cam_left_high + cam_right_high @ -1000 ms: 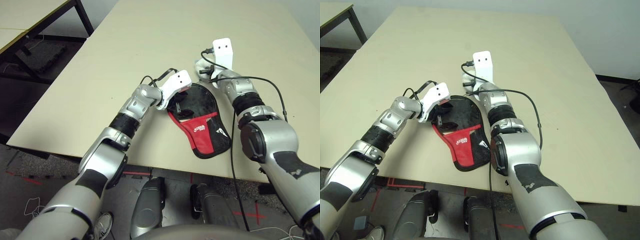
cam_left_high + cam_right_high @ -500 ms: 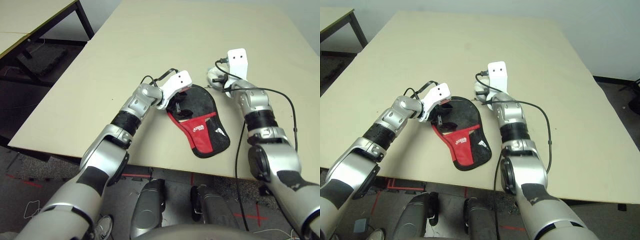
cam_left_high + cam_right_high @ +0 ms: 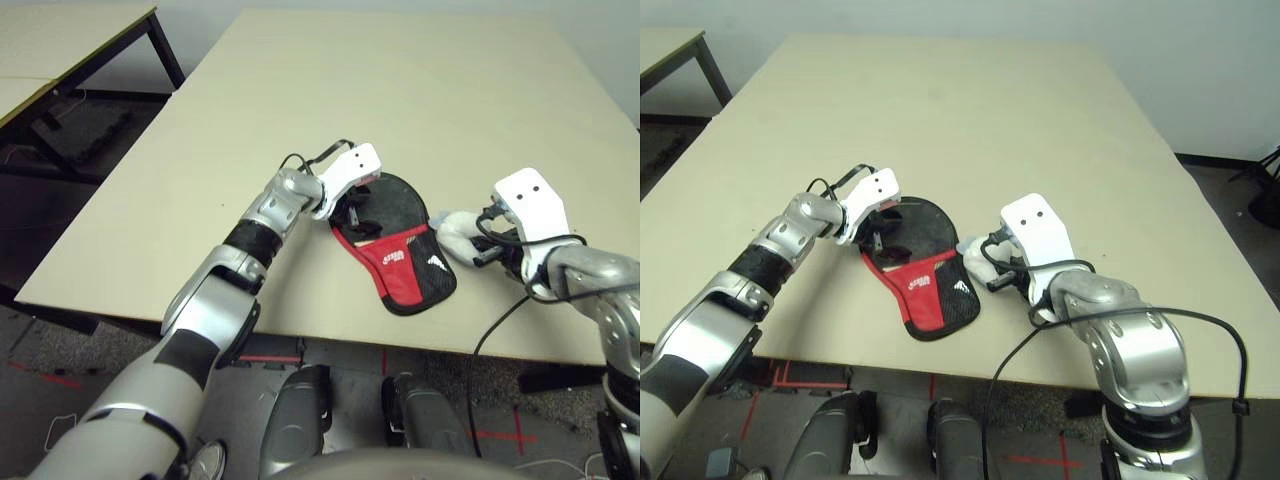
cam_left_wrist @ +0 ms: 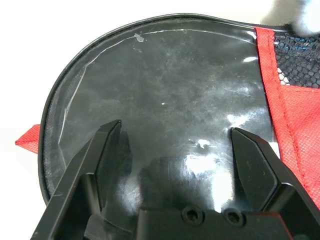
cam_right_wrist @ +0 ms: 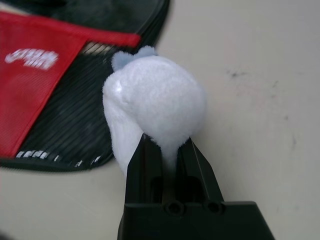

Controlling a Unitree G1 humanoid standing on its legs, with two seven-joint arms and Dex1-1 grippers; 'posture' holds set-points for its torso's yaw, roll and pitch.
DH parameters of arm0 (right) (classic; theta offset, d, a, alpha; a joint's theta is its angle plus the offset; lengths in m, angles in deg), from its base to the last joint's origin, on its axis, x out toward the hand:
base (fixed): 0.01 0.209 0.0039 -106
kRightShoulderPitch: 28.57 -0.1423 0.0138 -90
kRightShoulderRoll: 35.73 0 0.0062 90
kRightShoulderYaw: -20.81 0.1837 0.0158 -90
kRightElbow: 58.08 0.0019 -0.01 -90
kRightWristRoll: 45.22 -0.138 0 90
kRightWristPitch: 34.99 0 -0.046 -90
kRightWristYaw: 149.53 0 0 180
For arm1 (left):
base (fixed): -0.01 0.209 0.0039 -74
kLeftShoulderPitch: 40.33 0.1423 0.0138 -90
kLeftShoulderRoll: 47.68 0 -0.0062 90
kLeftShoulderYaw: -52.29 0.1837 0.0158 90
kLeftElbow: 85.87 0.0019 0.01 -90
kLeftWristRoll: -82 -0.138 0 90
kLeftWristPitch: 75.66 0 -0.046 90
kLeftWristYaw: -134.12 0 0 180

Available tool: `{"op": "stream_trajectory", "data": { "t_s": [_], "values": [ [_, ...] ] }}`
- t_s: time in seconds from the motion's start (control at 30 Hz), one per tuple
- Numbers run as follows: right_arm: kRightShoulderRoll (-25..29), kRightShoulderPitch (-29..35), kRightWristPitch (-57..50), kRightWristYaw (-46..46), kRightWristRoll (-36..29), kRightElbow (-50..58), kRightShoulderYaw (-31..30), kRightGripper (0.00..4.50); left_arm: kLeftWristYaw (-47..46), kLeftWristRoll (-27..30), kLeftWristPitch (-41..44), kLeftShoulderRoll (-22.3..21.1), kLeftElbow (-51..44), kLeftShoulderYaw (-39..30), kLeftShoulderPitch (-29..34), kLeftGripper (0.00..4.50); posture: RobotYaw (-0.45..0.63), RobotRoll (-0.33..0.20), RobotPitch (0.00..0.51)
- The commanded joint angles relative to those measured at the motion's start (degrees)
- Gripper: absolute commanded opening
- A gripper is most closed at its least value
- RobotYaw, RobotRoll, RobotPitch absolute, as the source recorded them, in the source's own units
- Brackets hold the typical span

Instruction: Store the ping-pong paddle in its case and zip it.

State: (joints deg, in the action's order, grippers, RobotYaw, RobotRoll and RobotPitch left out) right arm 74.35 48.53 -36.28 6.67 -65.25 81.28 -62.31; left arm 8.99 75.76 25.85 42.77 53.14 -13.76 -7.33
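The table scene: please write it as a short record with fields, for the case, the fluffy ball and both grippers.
case: black and red case lying flat on the table, near its front edge
case top: clear black round panel under the left gripper; red panel with white lettering and mesh pocket nearer the robot
fluffy ball: white fluffy ball pinched at its base, beside the case's right rim
left gripper: left gripper open, fingers spread over the round panel
right gripper: right gripper shut on the fluffy ball
paddle: cannot tell whether it is inside the case
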Motion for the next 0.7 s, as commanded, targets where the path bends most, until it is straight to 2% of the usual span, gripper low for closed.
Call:
{"op": "stream_trajectory", "data": {
  "t_s": [0.03,0.3,0.5,0.6,0.7],
  "values": [
    [1.86,3.6,-1.21,0.38,-3.63,4.31,3.45,0.15,-4.03,-7.16,1.94,-0.88,8.94,4.12,3.59,4.5,-0.11,0.0,0.178],
    [9.15,11.4,-1.21,-0.76,-13.53,9.66,11.38,0.15,-4.07,-7.4,0.23,-0.99,11.12,3.47,2.67,4.5,-0.13,0.0,0.166],
    [9.02,12.53,-1.21,2.4,-19.73,9.36,12.46,0.15,-6.07,-6.98,-0.73,-0.92,11.83,2.41,2.4,4.5,-0.13,0.0,0.174],
    [7.23,11.06,-1.21,3.26,-24.12,7.65,13.06,1.17,-7.43,-5.16,-2.08,-0.87,10.83,-0.08,1.76,4.5,-0.12,0.0,0.166],
    [9.03,5.59,-1.21,0.27,-31.28,2.61,16.15,2.16,-8.79,-0.79,-2.06,-1.24,6.81,-6.24,0.71,4.5,-0.1,0.0,0.159]
  ]
}}
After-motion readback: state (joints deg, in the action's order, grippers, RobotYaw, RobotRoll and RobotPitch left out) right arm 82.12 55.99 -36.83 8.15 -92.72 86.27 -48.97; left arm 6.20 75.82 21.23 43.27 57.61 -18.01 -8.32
